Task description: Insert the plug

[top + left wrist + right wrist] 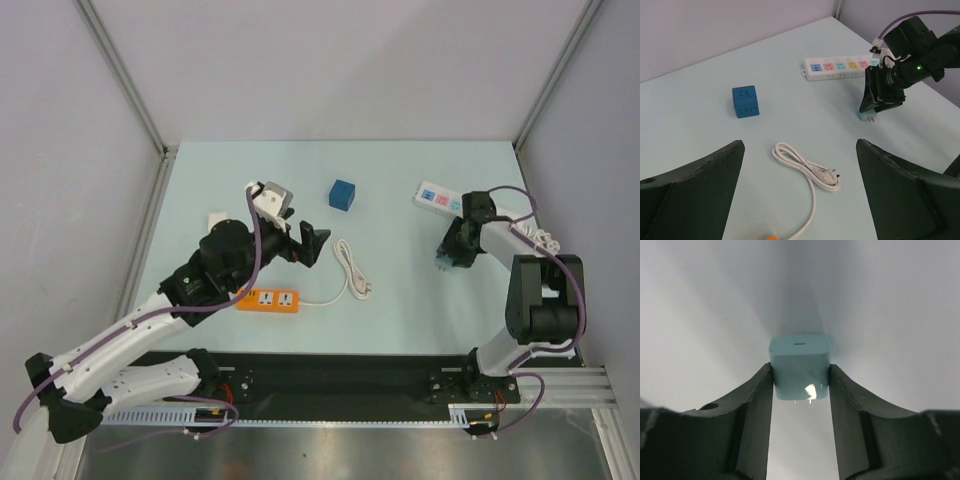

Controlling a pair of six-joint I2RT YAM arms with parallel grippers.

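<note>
While the right gripper (800, 375) is closing around the plug (800, 357), its fingers (757, 405) are already pressing on two opposite flat sides, roughly half open with the block filling the gap. You are holding a small pale blue-green block with rounded edges. In the left wrist view its metal prongs (870, 120) are pointing down at the table (400, 300), on the near side of the white power strip (840, 67). I cannot tell whether it is resting there or hanging just clear.

It is looking light and stiff, but the glossy shell is likely making it slippery, so it may be twisting in the grip when the prongs are meeting a socket. You are gripping the body, which seems the right place. The prongs are staying free, and a hold low on the flat faces should be resisting tilt best.

The left gripper (800, 145) is standing wide open and holding nothing, facing a darker blue cube (745, 101) with socket faces.
</note>
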